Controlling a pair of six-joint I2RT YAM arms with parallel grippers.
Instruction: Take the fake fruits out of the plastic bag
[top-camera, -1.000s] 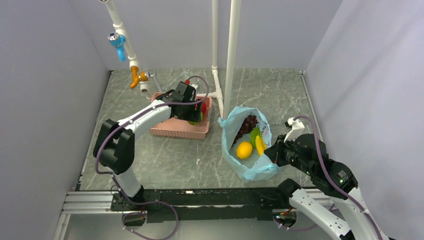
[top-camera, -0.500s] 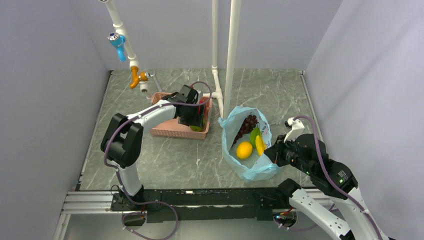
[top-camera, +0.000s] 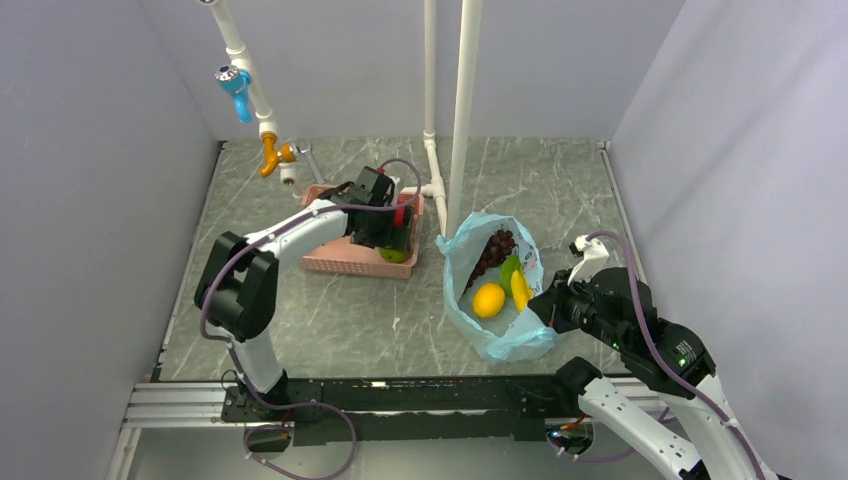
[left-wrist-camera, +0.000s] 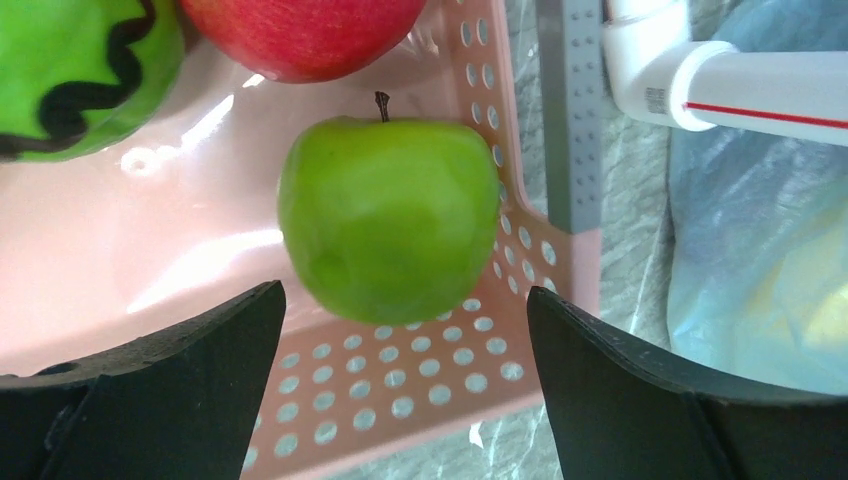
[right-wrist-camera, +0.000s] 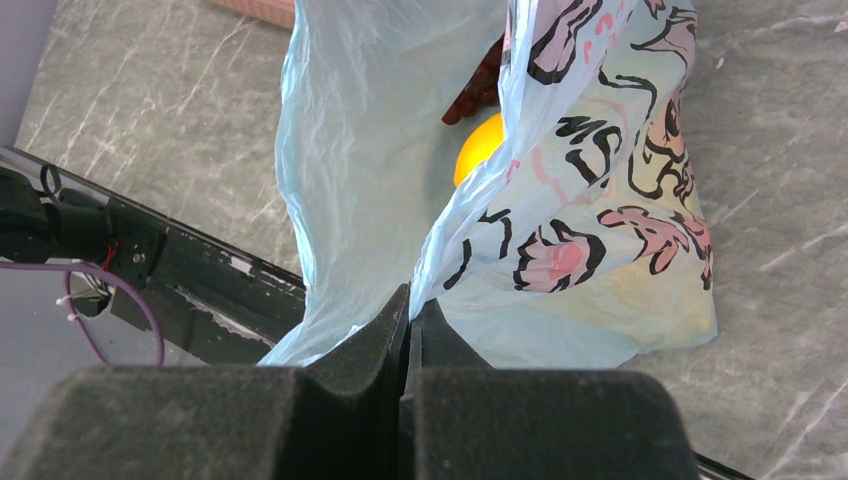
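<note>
The light-blue plastic bag (top-camera: 497, 325) lies open right of centre, holding an orange (top-camera: 488, 299), yellow bananas (top-camera: 521, 290) and dark grapes (top-camera: 495, 250). My right gripper (top-camera: 545, 312) is shut on the bag's near edge (right-wrist-camera: 410, 300); the orange (right-wrist-camera: 478, 150) and grapes (right-wrist-camera: 478, 95) show through the opening. My left gripper (top-camera: 388, 232) hangs open over the pink basket (top-camera: 345, 260). Just beyond its fingers (left-wrist-camera: 405, 325) a green apple (left-wrist-camera: 390, 230) lies free in the basket's corner, apart from both pads. A red apple (left-wrist-camera: 300, 35) and the striped watermelon (left-wrist-camera: 80, 70) lie beside it.
A white upright pipe (top-camera: 462, 110) stands between the basket and the bag, and its foot (left-wrist-camera: 740, 90) lies close to the basket's perforated wall (left-wrist-camera: 400, 380). A pipe with a blue and orange tap (top-camera: 240, 85) stands at the back left. Grey walls enclose the table.
My left gripper moved toward the basket's near right corner, then drew back a little. The green apple now lies in the basket, clear of the open fingers. The right arm has not moved.
</note>
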